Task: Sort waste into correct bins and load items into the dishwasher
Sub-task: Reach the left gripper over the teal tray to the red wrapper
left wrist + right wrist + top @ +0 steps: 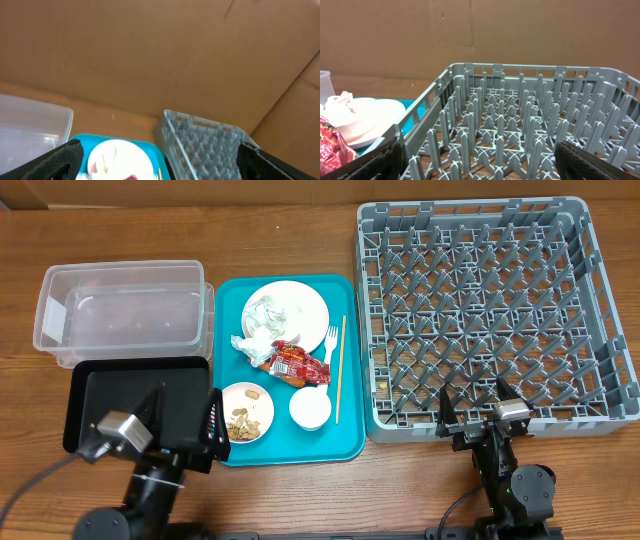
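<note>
Wooden chopstick (pixel 340 370) lies along the right edge of the teal tray (pixel 300 448), its long axis running near to far, with the white fork (pixel 331 345) parallel just beside it. On that tray we also see a plate (pixel 300 305) bearing a crumpled napkin (pixel 265 310), a red wrapper (pixel 295 362), a bowl (pixel 247 412) of scraps and a cup (pixel 310 408). To the left sit the clear tub (pixel 125 315) and black tray (pixel 110 390), to the right the grey rack (pixel 470 207). Our left gripper (pixel 187 415) hangs over the black tray and our right gripper (pixel 472 405) at the rack's near wall, both spread wide and grasping nothing.
</note>
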